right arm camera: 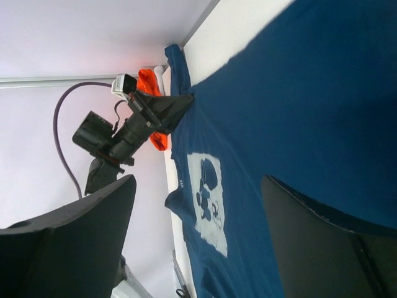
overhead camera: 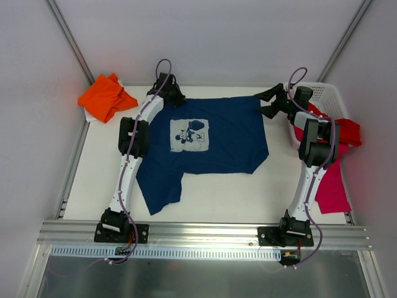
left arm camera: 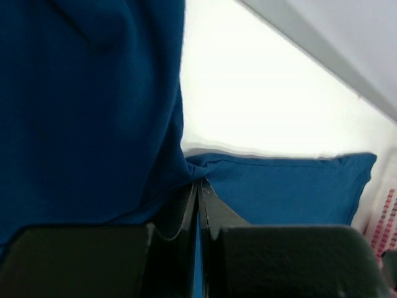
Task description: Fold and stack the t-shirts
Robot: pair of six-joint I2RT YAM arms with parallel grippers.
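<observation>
My left end effector is clamped shut on the far-left corner of the navy blue cloth t-shirt. The shirt lies spread across the white desk with its pale mouse print facing up. My right end effector hangs empty near the shirt's far-right corner, jaws wide apart. A crumpled orange t-shirt sits at the far left. A red t-shirt and a magenta-pink t-shirt lie by the white plastic mesh basket at right.

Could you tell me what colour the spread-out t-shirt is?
Navy blue t-shirt, clearest in the top external view.
</observation>
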